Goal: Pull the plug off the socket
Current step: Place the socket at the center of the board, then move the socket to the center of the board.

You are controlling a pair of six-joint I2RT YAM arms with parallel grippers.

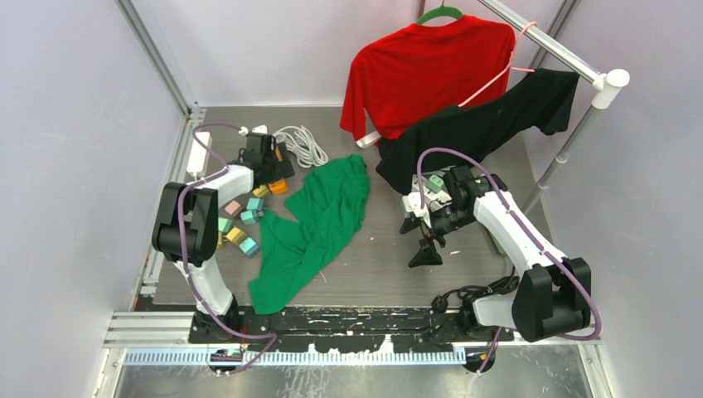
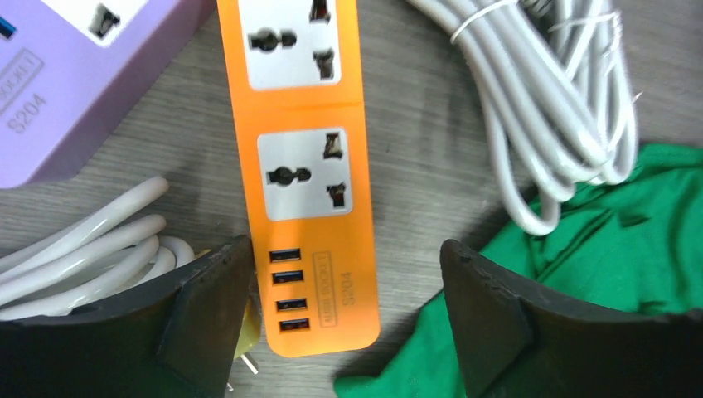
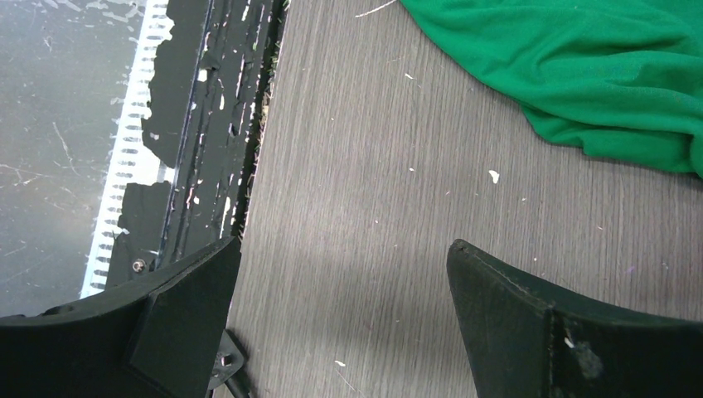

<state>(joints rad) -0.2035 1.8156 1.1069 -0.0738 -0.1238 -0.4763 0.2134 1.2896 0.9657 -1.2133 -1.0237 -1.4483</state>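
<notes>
Seemingly the plug [image 2: 243,336] is already out. Its small yellowish body, with 2 bare prongs showing, lies against the inner face of the left pincer [image 2: 346,257] finger on the left of the wrist view, mostly hidden by it. That pincer is released, its jaws wide apart and straddling the USB end of the orange strip [image 2: 303,99]. The 2 sockets just ahead of the jaws look empty.

I judge the plug light, rigid and rather slick: hard plastic that will not crush. The springy white cable [image 2: 83,249] coiled just outside the same finger may tug it about, if it is the plug's own. The best hold would be across the flat sides of the body, never on the prongs or cord.

The right pincer [image 3: 344,249] is released too, gaping over bare bench [image 3: 373,149] with nothing between its jaws and a green plug in a white socket strip near it.
</notes>
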